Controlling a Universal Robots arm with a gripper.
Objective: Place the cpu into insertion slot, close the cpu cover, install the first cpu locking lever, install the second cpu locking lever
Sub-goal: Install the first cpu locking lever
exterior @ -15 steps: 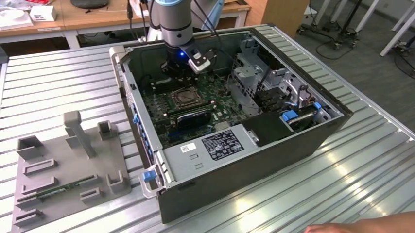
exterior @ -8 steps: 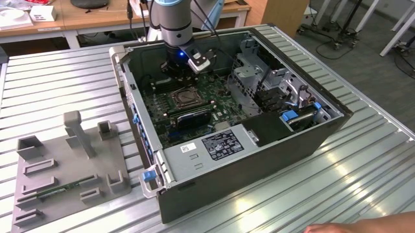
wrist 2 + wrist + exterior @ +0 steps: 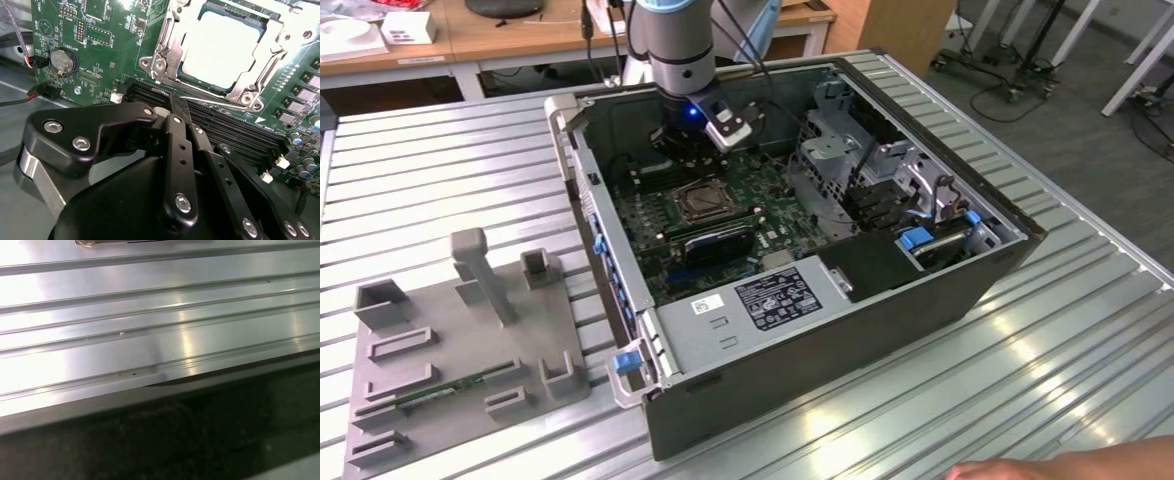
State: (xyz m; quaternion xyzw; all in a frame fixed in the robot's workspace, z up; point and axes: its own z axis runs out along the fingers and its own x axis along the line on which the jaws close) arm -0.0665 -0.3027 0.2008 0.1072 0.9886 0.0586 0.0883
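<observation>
In the second wrist view the pale cpu lies flat in the insertion slot on the green board. The silvery cpu cover lies down around it, the chip showing through its window. My black gripper is shut with nothing between its fingers. It hovers over the black memory slots, just beside the socket. In the exterior view the gripper hangs inside the open computer case, just behind the socket.
Black memory slots and a coin battery flank the socket. A metal drive cage and the case walls hem the arm in. A grey fixture plate lies at the exterior view's left. A hand rests at the table's near edge.
</observation>
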